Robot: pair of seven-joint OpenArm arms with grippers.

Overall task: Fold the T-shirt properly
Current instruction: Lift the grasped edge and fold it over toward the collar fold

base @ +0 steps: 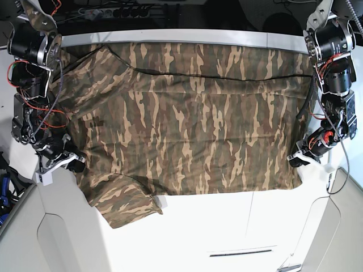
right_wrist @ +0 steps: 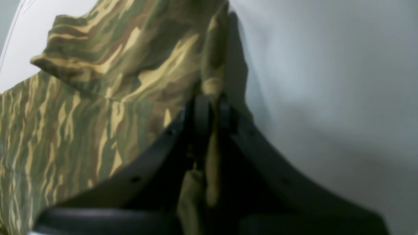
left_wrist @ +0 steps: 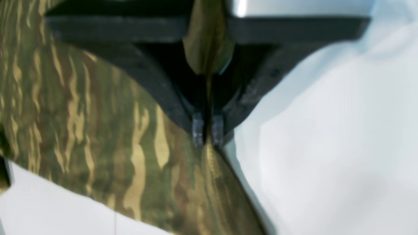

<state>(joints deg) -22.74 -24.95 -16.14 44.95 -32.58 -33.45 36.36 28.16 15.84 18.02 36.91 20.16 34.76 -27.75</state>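
Up close, left pincer [left_wrist: 207, 130] and right pincer [right_wrist: 210, 109] each clench T-shirt [base: 187, 124] edges

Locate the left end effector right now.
In the base view the left end effector sits at the right side, on the near right corner of the T-shirt; the left wrist view shows it shut on the cloth edge.

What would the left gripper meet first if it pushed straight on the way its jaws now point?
Probably the white table. The left gripper is already shut on the T-shirt edge, so only pinched cloth lies ahead, then likely the table, though depth is unclear.
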